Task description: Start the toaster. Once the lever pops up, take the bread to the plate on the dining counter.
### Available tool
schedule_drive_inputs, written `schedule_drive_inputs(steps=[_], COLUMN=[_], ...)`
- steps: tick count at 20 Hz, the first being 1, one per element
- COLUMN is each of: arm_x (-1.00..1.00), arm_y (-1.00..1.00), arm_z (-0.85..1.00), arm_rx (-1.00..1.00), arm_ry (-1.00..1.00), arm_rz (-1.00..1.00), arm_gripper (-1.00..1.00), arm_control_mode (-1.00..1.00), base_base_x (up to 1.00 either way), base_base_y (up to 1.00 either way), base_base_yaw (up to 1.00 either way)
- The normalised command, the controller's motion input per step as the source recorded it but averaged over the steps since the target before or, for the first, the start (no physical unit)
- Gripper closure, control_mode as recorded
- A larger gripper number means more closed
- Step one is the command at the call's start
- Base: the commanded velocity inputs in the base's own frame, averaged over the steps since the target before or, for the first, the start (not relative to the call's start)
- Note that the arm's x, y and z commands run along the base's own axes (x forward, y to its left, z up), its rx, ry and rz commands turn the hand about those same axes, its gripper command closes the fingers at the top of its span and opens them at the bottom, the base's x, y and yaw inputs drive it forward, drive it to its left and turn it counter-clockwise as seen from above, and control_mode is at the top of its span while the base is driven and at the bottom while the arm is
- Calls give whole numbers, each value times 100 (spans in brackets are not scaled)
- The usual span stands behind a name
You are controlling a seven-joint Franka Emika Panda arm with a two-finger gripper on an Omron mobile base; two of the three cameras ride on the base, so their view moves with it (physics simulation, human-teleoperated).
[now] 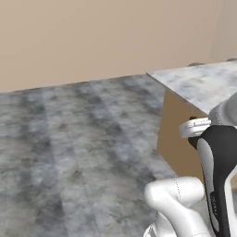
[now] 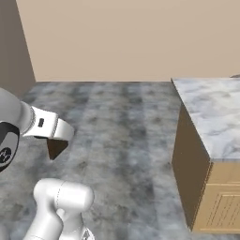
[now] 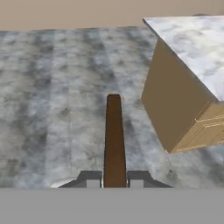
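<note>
While the base faces a stretch of grey mottled floor (image 1: 69,152) with a beige wall (image 2: 131,37) behind it, the hand (image 3: 114,181) is closed tight on the bread (image 3: 114,140), a thin dark brown slice seen edge-on in the hand view, standing up between the two fingertips and held out over the floor. In the right base view a dark corner of the slice hangs below the white wrist, at left. A marble-topped counter (image 2: 211,112) on a tan wooden base stands off to the right, well apart from the slice; whether it is the dining counter I cannot tell. Toasting looks finished and the carrying step is in hand. Next, the base likely has to bring the plate into view, keeping the grip firm.
</note>
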Motion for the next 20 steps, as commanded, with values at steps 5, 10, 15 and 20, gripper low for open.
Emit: schedule_drive_inputs(steps=[5,10,15,20], arm_x=[0,0,0,0], arm_y=[0,0,0,0], arm_z=[0,0,0,0], arm_rx=[0,0,0,0], arm_ry=[0,0,0,0], arm_rz=[0,0,0,0], arm_gripper=[100,100,100,100], arm_control_mode=[100,100,100,100], base_base_x=[100,100,100,100], base_base_y=[100,96,84,60], base_base_yaw=[0,-9,-19,-29])
